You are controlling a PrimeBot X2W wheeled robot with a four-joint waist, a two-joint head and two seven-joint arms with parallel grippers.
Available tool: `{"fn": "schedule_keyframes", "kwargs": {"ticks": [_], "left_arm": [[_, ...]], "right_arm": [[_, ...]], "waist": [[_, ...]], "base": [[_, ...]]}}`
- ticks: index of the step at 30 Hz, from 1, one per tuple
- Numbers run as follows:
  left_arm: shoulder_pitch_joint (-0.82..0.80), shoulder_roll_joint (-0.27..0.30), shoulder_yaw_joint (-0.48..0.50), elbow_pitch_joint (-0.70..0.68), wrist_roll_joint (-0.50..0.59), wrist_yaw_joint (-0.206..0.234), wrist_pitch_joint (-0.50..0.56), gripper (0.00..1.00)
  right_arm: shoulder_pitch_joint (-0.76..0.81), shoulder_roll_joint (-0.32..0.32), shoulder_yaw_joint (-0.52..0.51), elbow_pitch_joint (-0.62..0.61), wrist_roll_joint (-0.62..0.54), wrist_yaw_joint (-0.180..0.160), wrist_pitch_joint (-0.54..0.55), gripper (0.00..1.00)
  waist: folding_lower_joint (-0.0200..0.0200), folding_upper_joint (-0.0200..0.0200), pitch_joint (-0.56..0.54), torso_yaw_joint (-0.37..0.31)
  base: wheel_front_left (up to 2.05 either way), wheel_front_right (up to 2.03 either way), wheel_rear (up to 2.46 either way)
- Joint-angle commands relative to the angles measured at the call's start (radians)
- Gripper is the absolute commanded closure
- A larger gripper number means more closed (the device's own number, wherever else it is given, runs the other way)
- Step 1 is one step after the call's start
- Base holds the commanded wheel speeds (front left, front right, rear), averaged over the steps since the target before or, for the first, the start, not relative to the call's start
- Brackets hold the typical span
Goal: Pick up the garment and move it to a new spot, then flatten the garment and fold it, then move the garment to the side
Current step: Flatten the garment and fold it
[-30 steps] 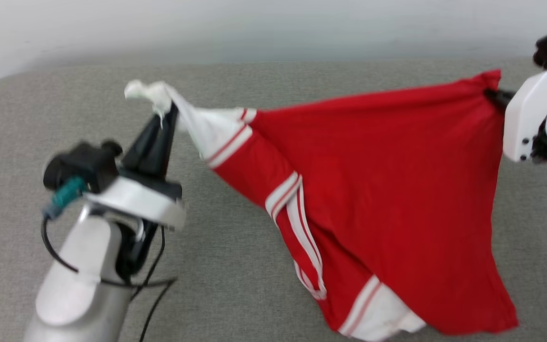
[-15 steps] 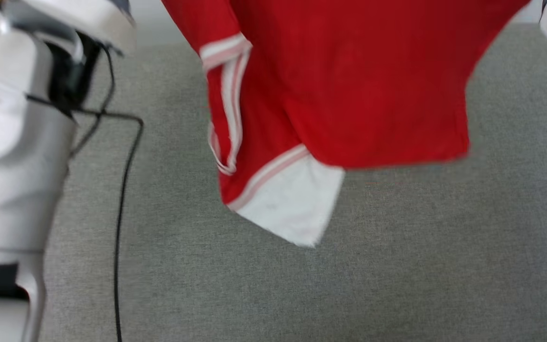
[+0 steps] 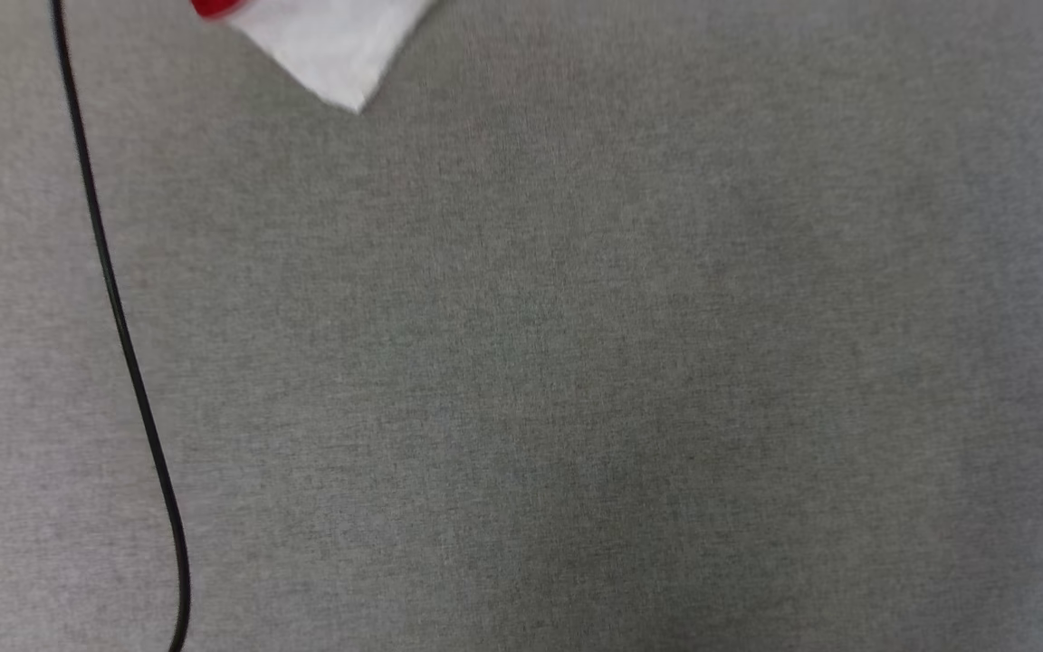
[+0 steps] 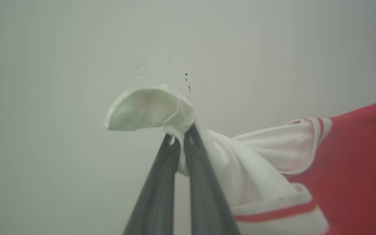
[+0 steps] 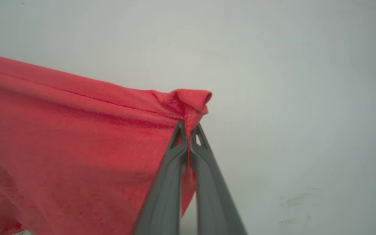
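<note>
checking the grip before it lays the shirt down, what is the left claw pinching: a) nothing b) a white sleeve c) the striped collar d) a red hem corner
B: in the left wrist view the left claw is shut on bunched white sleeve cloth of the garment; it is the right claw that pinches red cloth.

Below you, the counter [image 3: 576, 362] is covered in grey woven fabric, softly lit and a little darker toward the lower middle. Ahead, you see a plain pale wall [image 4: 60, 65], marked by small dark specks [image 4: 187, 81] and faint scuffs [image 5: 297, 197].
</note>
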Motion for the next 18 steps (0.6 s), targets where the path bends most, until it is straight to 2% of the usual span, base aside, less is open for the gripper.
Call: {"fn": "schedule_keyframes", "kwargs": {"ticks": [1, 9, 18], "left_arm": [[-0.042, 0.014, -0.005, 0.02, -0.008, 0.002, -0.003, 1.0], [-0.174, 0.035, -0.035, 0.108, -0.048, 0.002, -0.03, 1.0], [-0.085, 0.015, -0.055, 0.167, -0.164, 0.002, -0.061, 1.0]], "right_arm": [[-0.04, -0.003, -0.007, 0.016, -0.017, -0.002, -0.014, 1.0], [-0.192, 0.036, 0.017, 0.119, -0.032, -0.002, -0.091, 1.0], [-0.188, 0.064, 0.097, 0.237, 0.027, -0.002, -0.152, 1.0]], "waist": [[-0.0002, 0.0, 0.066, -0.001], [-0.0002, 0.0, 0.203, 0.001], [-0.0002, 0.0, 0.261, 0.011]], "base": [[0.0, 0.0, 0.0], [0.0, 0.0, 0.0], [0.0, 0.0, 0.0]]}}
